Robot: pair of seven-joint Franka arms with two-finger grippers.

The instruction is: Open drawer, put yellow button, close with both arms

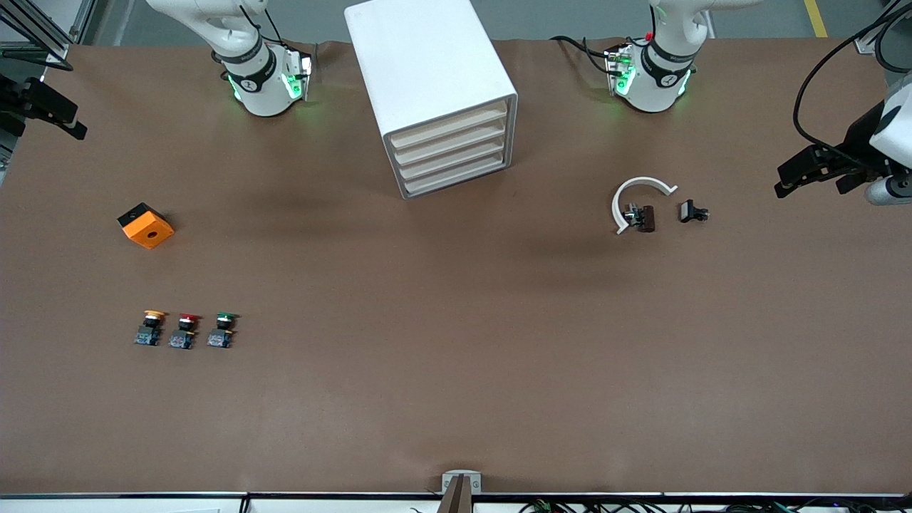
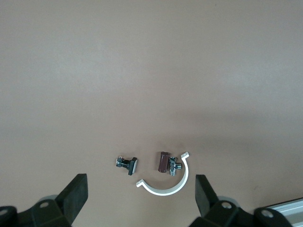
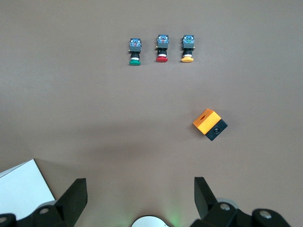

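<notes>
Both my grippers wide open, empty, held high over the table.

The yellow button (image 1: 152, 327) sits lower left in the front view, in a row with the red button (image 1: 184, 331) and green button (image 1: 223, 329); an orange box (image 1: 146, 225) lies above them. The drawer (image 1: 449, 127) is shut, top centre in its cabinet (image 1: 427, 68). My left gripper (image 2: 141, 198) hangs over a white clip (image 2: 168, 179); my right gripper (image 3: 140, 201) over bare tabletop.
</notes>
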